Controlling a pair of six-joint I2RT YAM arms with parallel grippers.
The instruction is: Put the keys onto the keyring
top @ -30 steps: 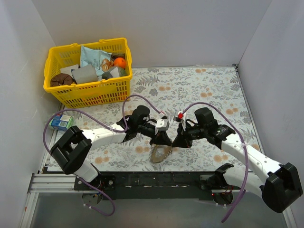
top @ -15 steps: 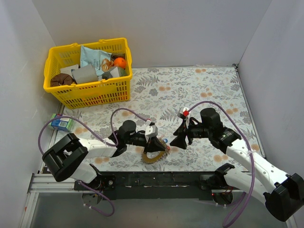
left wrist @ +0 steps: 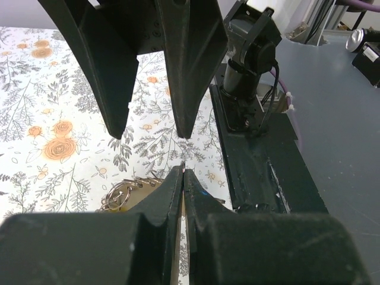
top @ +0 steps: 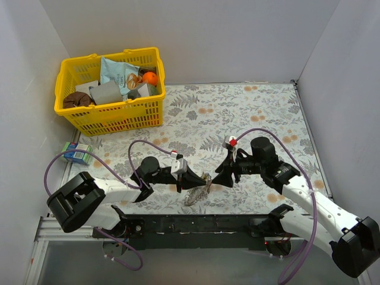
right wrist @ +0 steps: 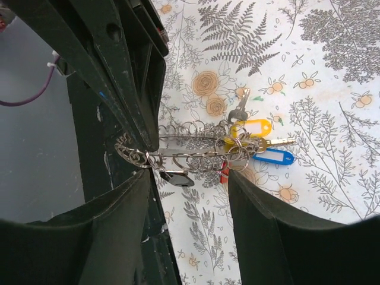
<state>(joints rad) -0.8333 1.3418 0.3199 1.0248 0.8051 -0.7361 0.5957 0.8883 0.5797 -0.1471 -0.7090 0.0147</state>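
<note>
Yellow basket [top: 110, 114]: orange [top: 149, 78], packet [top: 119, 71] | left tool [left wrist: 183, 175] grips keyring [right wrist: 184, 161] | right tool [top: 222, 180] released

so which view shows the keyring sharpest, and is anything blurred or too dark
Right wrist: the keyring and keys are sharp and evenly lit, while the right fingers are soft, near-black shapes. Left wrist: the cloth is crisp, but the left fingers, shut, blur darkly and hide most of the ring. Top external: even light, soft shadows, ring too small for detail.
</note>
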